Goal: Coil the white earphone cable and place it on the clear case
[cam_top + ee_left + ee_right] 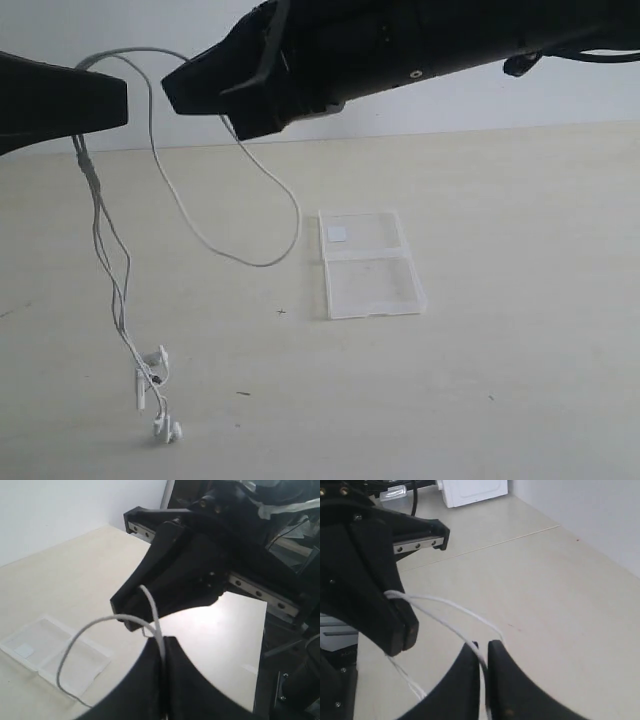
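Above the left part of the table [520, 380], well off its surface, the left arm holds the white earphone cable [260, 263] in the air. The left end effector [164, 641] has its fingers pressed together on the wire. From it the doubled strands drop nearly straight down, and the earbuds [165, 430] hang at or just touching the table toward its near left corner; I cannot tell which. Just beside it, the right end effector [484, 650] has reached across the middle and is closing on the wire. A short arc of cable bridges the two, and a longer slack loop sags below the right one, its lowest point hanging clear of the table.

To the right of that loop and apart from it, the clear case [368, 262] lies open and flat between the far edge and the near edge. Its long axis runs from far to near, and the half with the white sticker [337, 234] is the farther one. From both end effectors the case lies down and to the right, with the right arm nearer. The cable looks only loosely gathered, so more winding seems needed before it is lowered onto the case.
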You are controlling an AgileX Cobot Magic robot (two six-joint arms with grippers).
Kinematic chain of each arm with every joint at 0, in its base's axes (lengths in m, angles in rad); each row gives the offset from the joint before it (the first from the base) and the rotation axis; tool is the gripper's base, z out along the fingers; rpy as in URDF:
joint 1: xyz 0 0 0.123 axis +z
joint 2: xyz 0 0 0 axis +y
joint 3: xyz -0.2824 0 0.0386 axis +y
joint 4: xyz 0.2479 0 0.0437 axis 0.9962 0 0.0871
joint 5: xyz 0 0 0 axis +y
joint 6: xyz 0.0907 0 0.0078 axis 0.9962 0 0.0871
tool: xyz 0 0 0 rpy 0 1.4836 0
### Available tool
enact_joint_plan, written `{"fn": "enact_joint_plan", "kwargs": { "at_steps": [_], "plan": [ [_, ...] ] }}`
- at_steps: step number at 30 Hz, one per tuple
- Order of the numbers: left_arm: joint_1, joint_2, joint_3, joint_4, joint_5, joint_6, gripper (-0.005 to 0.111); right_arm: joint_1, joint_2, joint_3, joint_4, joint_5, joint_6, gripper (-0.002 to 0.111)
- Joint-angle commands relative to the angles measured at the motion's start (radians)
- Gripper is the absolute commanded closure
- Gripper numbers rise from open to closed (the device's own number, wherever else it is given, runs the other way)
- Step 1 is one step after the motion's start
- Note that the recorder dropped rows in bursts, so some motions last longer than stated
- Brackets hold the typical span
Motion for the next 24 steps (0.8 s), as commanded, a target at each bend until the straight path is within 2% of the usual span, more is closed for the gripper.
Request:
{"fn": "enact_joint_plan", "kwargs": {
  "at_steps": [1,8,16,24],
  "plan": [
    [0.003,-0.005,0.002,-0.009,0.001,-0.004,0.107,-0.003,-0.016,0.002,0.02,-0.071,-0.022,0.108],
    [0.003,-0.005,0.002,-0.009,0.019,-0.004,0.107,-0.003,-0.117,0.002,0.018,-0.23,0.046,0.108],
    [0.003,-0.005,0.002,-0.009,0.024,-0.004,0.107,-0.003,-0.169,-0.003,0.019,-0.266,0.091,0.108],
    [0.003,-0.005,0.002,-0.009,-0.003,-0.004,0.106,-0.003,-0.154,-0.064,0.017,-0.214,0.116,0.108]
  ]
}}
